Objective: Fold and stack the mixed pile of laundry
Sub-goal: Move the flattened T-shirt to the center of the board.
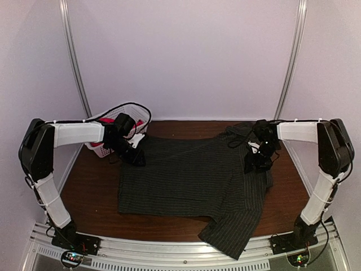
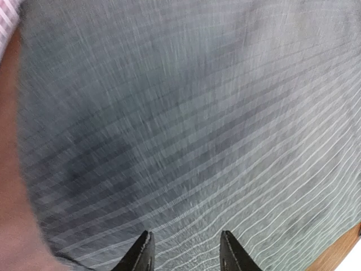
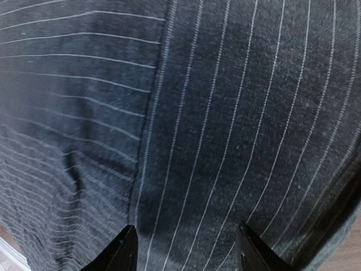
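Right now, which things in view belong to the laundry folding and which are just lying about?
Job: pinstriped shirt, spread flat; red-pink T-shirt, not yet taken out.
Lying about: white basket holding the T-shirt; wooden table.

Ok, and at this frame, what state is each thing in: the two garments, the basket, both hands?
pinstriped shirt: spread out on the table, one sleeve past the near edge.
red-pink T-shirt: bunched in the basket, unfolded.
basket: tilted, at the back left.
left hand: open, over the pinstriped shirt.
right hand: open, over the pinstriped shirt.
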